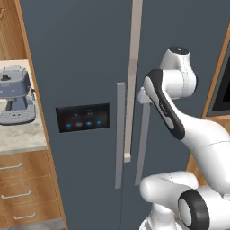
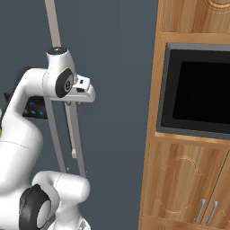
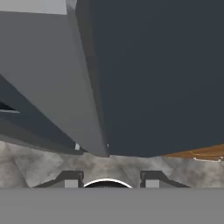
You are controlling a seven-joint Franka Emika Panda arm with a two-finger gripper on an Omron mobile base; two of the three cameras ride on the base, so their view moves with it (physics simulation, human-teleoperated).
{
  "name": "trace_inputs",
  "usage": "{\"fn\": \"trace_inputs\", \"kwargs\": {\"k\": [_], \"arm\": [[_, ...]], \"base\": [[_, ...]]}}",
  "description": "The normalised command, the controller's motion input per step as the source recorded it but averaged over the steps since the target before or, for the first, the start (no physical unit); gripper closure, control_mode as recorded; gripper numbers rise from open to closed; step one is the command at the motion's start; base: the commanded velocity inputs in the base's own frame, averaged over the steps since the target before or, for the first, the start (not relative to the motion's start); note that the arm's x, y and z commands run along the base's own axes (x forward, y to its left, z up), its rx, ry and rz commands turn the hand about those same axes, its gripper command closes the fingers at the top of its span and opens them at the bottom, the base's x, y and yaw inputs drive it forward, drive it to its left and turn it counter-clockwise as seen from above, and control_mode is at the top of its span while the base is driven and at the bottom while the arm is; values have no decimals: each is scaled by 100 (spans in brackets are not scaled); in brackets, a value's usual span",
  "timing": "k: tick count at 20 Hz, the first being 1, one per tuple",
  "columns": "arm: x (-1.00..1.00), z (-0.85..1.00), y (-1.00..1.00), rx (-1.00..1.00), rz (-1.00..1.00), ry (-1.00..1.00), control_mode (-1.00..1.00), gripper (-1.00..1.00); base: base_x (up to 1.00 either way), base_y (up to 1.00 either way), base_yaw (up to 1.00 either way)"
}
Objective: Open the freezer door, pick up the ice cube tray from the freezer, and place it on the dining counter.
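No writing is being made out on the freezer door (image 1: 81,67), whose grey bar handle (image 1: 120,134) is running vertically. The gripper (image 3: 108,177) is being held partly open near a handle, with nothing gripped.

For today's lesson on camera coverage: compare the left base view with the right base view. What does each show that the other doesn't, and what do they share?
Left base view alone: the blue coffee machine on a small marbled counter, with wooden drawers beneath.
Right base view alone: the wooden cabinet doors below the black wall oven.
Both: the closed freezer door with its lit panel, the grey bar handles, the white arm, and the black wall oven, only its edge in the left base view.
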Motion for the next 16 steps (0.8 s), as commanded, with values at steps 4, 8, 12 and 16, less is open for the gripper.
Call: {"fn": "trace_inputs", "kwargs": {"k": [4,8,12,16], "arm": [[-46,0,0,0,0,0,-100,-100],[-89,0,0,0,-1,0,-100,-100],[-80,0,2,0,0,0,-100,-100],[-76,0,3,0,0,0,-100,-100]], "base": [[0,0,0],[0,0,0],[0,0,0],[0,0,0]]}}
